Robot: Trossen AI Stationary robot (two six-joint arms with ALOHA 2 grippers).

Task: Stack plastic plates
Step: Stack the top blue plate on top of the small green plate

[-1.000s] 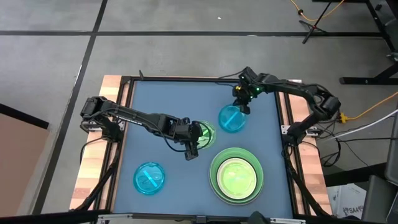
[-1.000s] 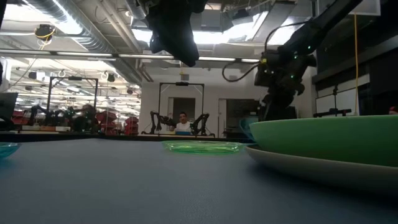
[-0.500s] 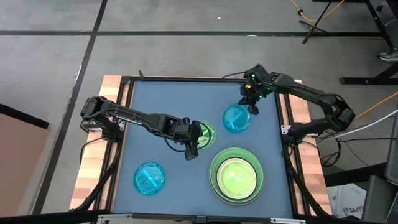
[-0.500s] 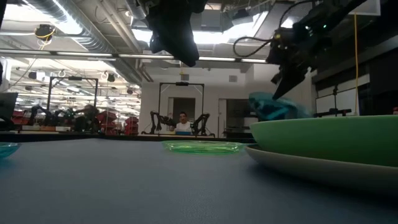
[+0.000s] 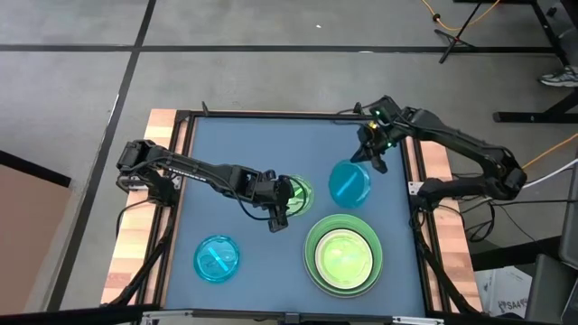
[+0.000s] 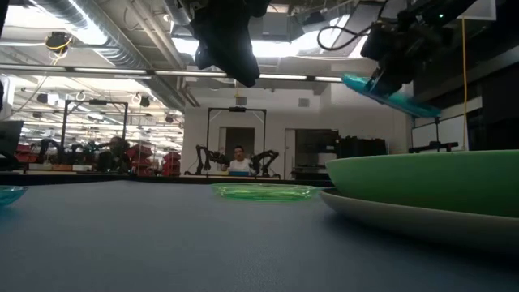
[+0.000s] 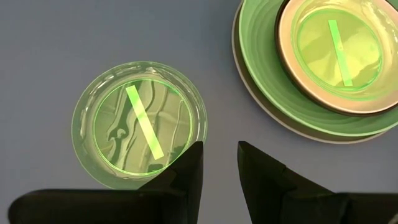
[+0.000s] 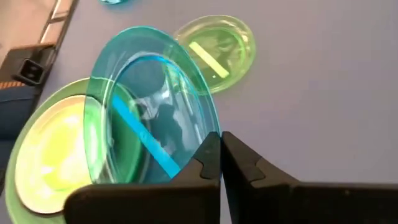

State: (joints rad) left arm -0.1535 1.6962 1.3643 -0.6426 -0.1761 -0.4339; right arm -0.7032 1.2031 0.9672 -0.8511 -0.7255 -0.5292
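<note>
While the right gripper [image 5: 370, 155] pinches a blue plate [image 5: 349, 183] by its rim, the high view shows that plate lifted over the table [image 5: 235, 144], near the stacked plates [image 5: 342, 255]; the left gripper [image 5: 278, 217] hovers beside a small green plate [image 5: 296, 194], and another blue plate [image 5: 217, 258] lies well apart. Low view: the held plate [image 6: 391, 96] hangs tilted in the air. Left wrist view: the jaws stand slightly parted, holding nothing, above the green plate [image 7: 139, 123]. Right wrist view: the fingers [image 8: 209, 163] clench the blue rim [image 8: 155, 106].
</note>
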